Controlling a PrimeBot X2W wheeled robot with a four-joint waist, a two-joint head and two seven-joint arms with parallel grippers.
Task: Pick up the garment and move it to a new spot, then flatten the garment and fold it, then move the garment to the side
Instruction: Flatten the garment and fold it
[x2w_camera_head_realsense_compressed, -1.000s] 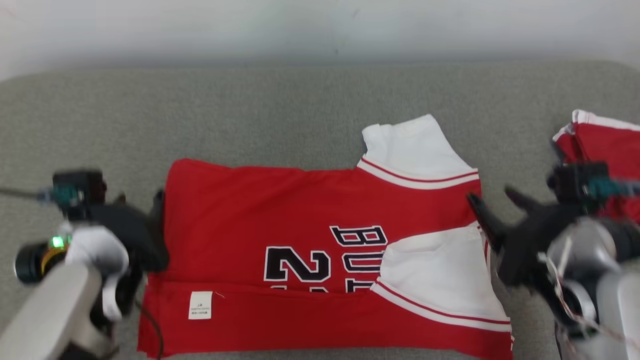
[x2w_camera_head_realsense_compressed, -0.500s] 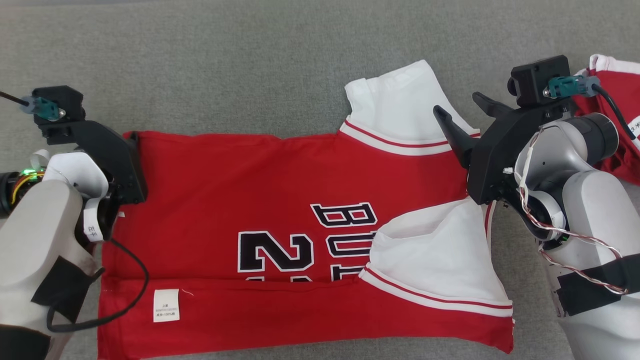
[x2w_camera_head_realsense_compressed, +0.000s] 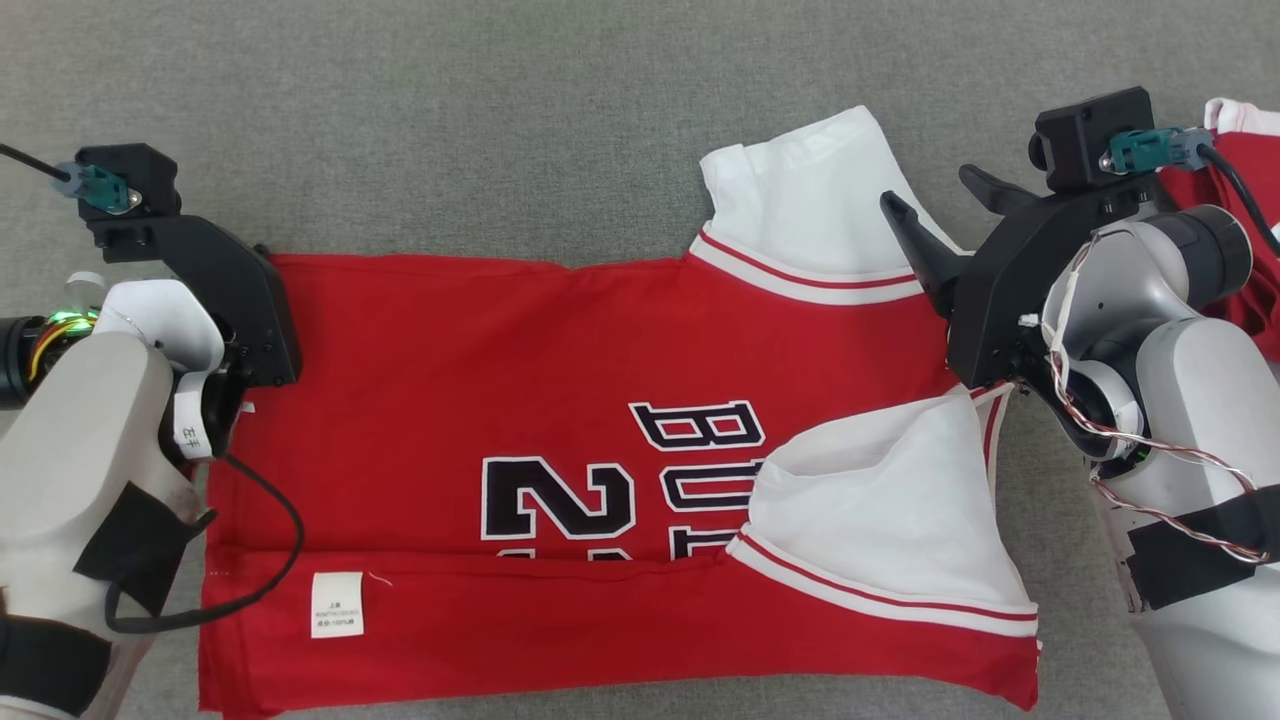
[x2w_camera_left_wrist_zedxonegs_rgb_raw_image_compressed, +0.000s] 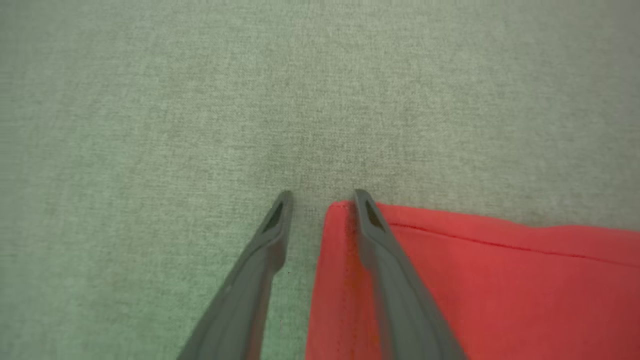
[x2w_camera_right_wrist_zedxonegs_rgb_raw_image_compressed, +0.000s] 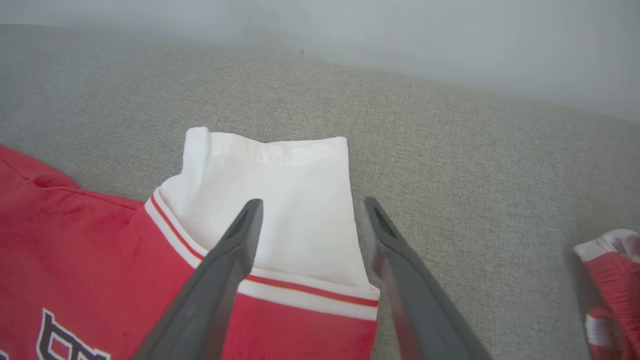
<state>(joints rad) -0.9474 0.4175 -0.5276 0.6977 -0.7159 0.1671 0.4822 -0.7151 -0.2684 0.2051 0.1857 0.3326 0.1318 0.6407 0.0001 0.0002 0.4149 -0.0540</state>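
Note:
The red jersey (x2w_camera_head_realsense_compressed: 560, 380) with black lettering and white sleeves lies flat on the grey cushion (x2w_camera_head_realsense_compressed: 450, 120), its near edge folded over so a label shows. My left gripper (x2w_camera_left_wrist_zedxonegs_rgb_raw_image_compressed: 322, 197) is open at the jersey's far left corner (x2w_camera_left_wrist_zedxonegs_rgb_raw_image_compressed: 340, 210), one finger on the grey cushion and the other over the red cloth; its black mount (x2w_camera_head_realsense_compressed: 235, 300) covers the fingers in the head view. My right gripper (x2w_camera_head_realsense_compressed: 930, 187) is open over the far white sleeve (x2w_camera_head_realsense_compressed: 800, 200). In the right wrist view the gripper (x2w_camera_right_wrist_zedxonegs_rgb_raw_image_compressed: 312, 204) straddles the sleeve's (x2w_camera_right_wrist_zedxonegs_rgb_raw_image_compressed: 295, 200) right side, holding nothing.
A second red and white garment (x2w_camera_head_realsense_compressed: 1240, 150) lies bunched at the right edge, close behind my right arm, and is visible in the right wrist view as a garment (x2w_camera_right_wrist_zedxonegs_rgb_raw_image_compressed: 610, 280) at lower right. A pale wall (x2w_camera_right_wrist_zedxonegs_rgb_raw_image_compressed: 400, 40) rises behind the cushion.
The head camera has tilted down, so the wall has left the view. My left gripper has moved along the jersey's left edge to its far corner; my right gripper has moved from the jersey's right edge onto the far sleeve.

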